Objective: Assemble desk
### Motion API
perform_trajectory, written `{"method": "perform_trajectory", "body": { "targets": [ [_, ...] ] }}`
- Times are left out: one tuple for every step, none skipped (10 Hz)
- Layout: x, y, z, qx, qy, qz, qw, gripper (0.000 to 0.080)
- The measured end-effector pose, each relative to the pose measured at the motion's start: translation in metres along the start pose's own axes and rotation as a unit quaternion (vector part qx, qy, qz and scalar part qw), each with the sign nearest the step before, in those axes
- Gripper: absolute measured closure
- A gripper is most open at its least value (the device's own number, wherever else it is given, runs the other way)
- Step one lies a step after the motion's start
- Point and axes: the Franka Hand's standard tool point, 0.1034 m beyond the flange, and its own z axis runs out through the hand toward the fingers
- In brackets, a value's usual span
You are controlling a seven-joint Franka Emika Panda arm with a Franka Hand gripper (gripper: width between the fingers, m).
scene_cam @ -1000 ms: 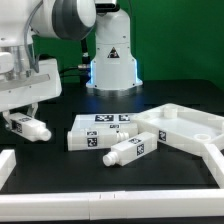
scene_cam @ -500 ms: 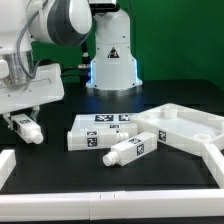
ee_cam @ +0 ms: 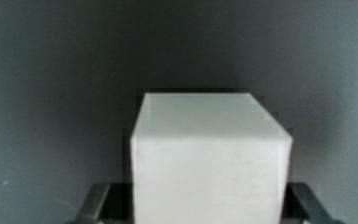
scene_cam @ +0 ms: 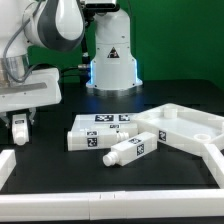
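Observation:
My gripper (scene_cam: 20, 121) hangs at the exterior view's left, shut on a white desk leg (scene_cam: 19, 132) that is about level just above the black table. In the wrist view the leg (ee_cam: 208, 148) fills the middle, clamped between the two dark fingers (ee_cam: 103, 203). The white tabletop slab (scene_cam: 186, 128) lies at the exterior view's right. Two tagged legs (scene_cam: 101, 122) lie side by side in the middle. A third leg (scene_cam: 131, 150) lies slanted in front of them.
The arm's white base (scene_cam: 112, 62) stands at the back centre before a green backdrop. White border rails lie at the front left (scene_cam: 5, 165) and along the right (scene_cam: 214, 158).
The gripper has stayed at the exterior view's left. It has turned the held leg to point toward the exterior camera.

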Motion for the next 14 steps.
{"method": "perform_trajectory", "body": {
  "targets": [
    [0.0, 0.0, 0.0, 0.0, 0.0, -0.001, 1.0, 0.0512],
    [0.0, 0.0, 0.0, 0.0, 0.0, -0.001, 1.0, 0.0512],
    [0.0, 0.0, 0.0, 0.0, 0.0, -0.001, 1.0, 0.0419],
    [0.0, -0.001, 0.0, 0.001, 0.0, 0.003, 1.0, 0.0267],
    [0.008, -0.007, -0.001, 0.004, 0.001, 0.02, 1.0, 0.0185],
    [0.02, -0.014, -0.006, 0.002, 0.004, 0.028, 1.0, 0.0161],
    [0.033, -0.02, -0.015, 0.005, 0.007, 0.022, 1.0, 0.0161],
    [0.043, -0.019, -0.027, 0.022, 0.005, 0.017, 1.0, 0.0152],
    [0.055, -0.013, -0.037, 0.025, 0.009, 0.009, 1.0, 0.0152],
    [0.066, -0.011, -0.043, 0.026, 0.012, 0.004, 1.0, 0.0151],
    [0.08, -0.016, -0.047, 0.029, 0.012, 0.009, 0.999, 0.0151],
    [0.098, -0.029, -0.05, 0.027, 0.012, 0.025, 0.999, 0.0151],
    [0.115, -0.051, -0.049, 0.024, 0.009, 0.005, 1.0, 0.0151],
    [0.122, -0.066, -0.046, 0.024, 0.01, -0.029, 0.999, 0.0151]
  ]
}}
